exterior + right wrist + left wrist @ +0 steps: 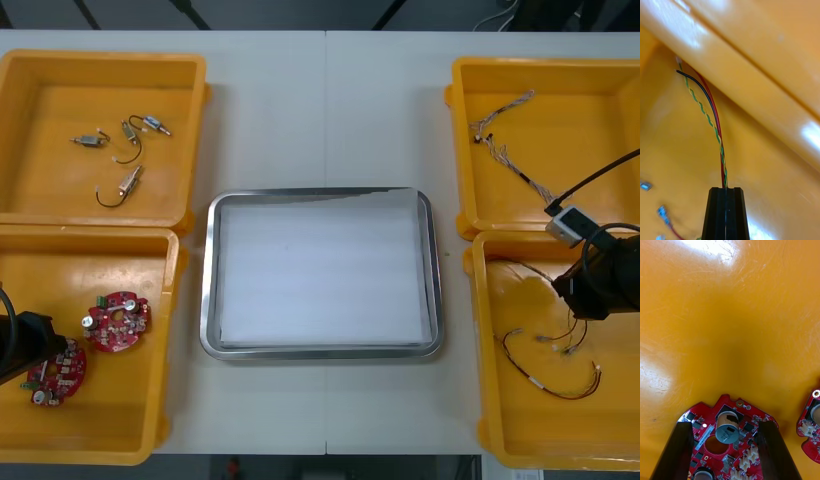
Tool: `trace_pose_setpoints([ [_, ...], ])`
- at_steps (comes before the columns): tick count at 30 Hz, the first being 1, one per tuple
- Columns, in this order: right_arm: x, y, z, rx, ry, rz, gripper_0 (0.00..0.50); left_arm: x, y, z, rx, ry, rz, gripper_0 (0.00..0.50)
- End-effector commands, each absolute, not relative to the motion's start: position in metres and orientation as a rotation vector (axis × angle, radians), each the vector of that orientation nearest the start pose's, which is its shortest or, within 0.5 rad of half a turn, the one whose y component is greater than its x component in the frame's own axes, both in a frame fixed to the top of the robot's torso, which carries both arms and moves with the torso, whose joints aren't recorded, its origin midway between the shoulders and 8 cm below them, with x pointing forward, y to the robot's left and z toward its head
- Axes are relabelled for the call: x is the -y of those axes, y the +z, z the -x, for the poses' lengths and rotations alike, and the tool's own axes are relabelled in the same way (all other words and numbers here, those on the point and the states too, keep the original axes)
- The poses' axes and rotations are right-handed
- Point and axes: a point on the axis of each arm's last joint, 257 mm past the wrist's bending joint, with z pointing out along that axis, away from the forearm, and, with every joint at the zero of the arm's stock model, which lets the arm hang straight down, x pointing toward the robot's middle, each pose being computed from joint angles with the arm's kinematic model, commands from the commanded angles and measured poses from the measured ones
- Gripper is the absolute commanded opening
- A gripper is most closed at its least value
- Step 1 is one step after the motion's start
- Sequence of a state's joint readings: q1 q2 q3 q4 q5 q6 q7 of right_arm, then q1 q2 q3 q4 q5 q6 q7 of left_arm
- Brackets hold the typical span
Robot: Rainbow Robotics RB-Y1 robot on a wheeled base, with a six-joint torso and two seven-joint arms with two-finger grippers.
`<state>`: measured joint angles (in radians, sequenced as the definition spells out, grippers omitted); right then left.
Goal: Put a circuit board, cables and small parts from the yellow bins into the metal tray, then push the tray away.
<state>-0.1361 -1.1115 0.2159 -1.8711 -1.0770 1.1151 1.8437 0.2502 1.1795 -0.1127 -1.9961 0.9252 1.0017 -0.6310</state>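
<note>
The right gripper (726,190) pinches a thin cable bundle (717,127) inside the near right yellow bin (478,345). The left gripper (724,425), fingers spread, stands over a red circuit board (700,420) in the near left yellow bin (172,340).

My left gripper (724,424) hangs low on my left, fingers spread apart. My right gripper (726,189) pinches thin cables (717,127), fingers pressed together.

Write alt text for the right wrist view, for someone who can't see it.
The right end effector, its black fingers shut, pinches thin red, black and green-yellow twisted cables. They stretch away from it over the floor of a bin, toward its wall.
</note>
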Motion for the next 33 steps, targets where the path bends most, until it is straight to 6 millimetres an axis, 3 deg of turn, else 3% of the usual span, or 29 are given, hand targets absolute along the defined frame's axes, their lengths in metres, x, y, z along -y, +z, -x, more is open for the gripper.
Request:
trace_pose_setpoints([
  [1,0.350,-0.214,-0.432,-2.407,-0.058,0.944,0.000,-0.397,-0.314,-0.343,-2.590,-0.231,0.770,0.271],
  [2,0.349,-0.212,-0.431,-2.411,-0.047,0.942,0.000,-0.397,-0.313,-0.344,-2.589,-0.235,0.769,0.232],
  [3,0.349,-0.209,-0.428,-2.420,-0.025,0.934,0.000,-0.398,-0.314,-0.343,-2.590,-0.230,0.772,0.153],
  [5,0.347,-0.205,-0.424,-2.433,0.006,0.926,0.000,-0.396,-0.314,-0.343,-2.591,-0.234,0.770,0.083],
  [9,0.346,-0.197,-0.416,-2.460,0.044,0.923,0.000,-0.397,-0.315,-0.342,-2.592,-0.232,0.770,0.022],
  [21,0.363,-0.165,-0.396,-2.533,0.031,0.894,0.000,-0.402,-0.310,-0.344,-2.591,-0.192,0.722,0.000],
  [26,0.370,-0.152,-0.389,-2.553,0.019,0.870,0.000,-0.411,-0.289,-0.351,-2.580,-0.150,0.671,0.000],
  [33,0.364,-0.141,-0.385,-2.562,0.039,0.806,0.000,-0.418,-0.257,-0.354,-2.582,-0.104,0.658,0.000],
])
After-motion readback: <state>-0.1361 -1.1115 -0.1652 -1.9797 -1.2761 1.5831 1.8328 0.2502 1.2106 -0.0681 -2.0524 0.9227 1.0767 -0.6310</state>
